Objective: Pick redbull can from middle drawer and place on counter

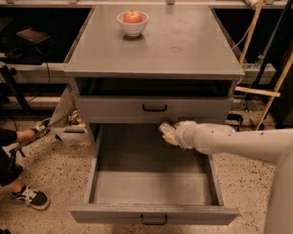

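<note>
The middle drawer (92, 172) stands pulled open, and its grey floor is bare. My gripper (168, 133) is raised above the drawer's back part, just under the shallower drawer front (112, 110). It is shut on the redbull can (165, 127), a small silvery can sticking out to the upper left of the fingers. My white arm (234, 143) reaches in from the right. The counter (185, 43) is the flat grey top above, and the can is well below it.
A red apple in a white bowl (133, 22) sits at the back left of the counter. A person's leg and shoe (31, 196) are on the floor at the left. Wooden poles (278, 82) lean at the right. A shelf rail runs behind the cabinet.
</note>
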Motion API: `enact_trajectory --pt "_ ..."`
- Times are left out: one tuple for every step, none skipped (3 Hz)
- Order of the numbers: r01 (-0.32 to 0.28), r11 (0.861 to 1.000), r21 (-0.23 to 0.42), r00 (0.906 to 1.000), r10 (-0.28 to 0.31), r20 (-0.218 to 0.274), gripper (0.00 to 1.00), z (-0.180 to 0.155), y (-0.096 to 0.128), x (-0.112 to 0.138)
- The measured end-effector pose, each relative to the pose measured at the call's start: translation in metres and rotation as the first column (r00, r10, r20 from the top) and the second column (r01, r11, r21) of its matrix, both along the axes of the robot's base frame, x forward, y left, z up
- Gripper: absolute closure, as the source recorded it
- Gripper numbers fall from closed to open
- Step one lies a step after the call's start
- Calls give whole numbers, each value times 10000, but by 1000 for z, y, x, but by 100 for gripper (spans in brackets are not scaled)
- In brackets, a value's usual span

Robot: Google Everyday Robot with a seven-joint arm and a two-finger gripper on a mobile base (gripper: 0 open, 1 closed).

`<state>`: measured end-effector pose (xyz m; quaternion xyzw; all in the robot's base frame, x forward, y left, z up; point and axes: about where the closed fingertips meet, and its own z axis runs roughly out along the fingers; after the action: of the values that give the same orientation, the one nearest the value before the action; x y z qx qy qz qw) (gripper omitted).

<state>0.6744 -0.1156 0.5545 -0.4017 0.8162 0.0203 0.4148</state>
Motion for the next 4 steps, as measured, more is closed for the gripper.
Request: enact_trajectory --pt "6 10000 -80 9969 0 786 100 55 0 9" --pt "6 10000 -80 9969 1 785 100 55 0 9" --pt "-153 9999 58 9981 150 595 100 59 -5 -5" --pt "-674 9973 -286 9952 693 697 100 97 -17 -52"
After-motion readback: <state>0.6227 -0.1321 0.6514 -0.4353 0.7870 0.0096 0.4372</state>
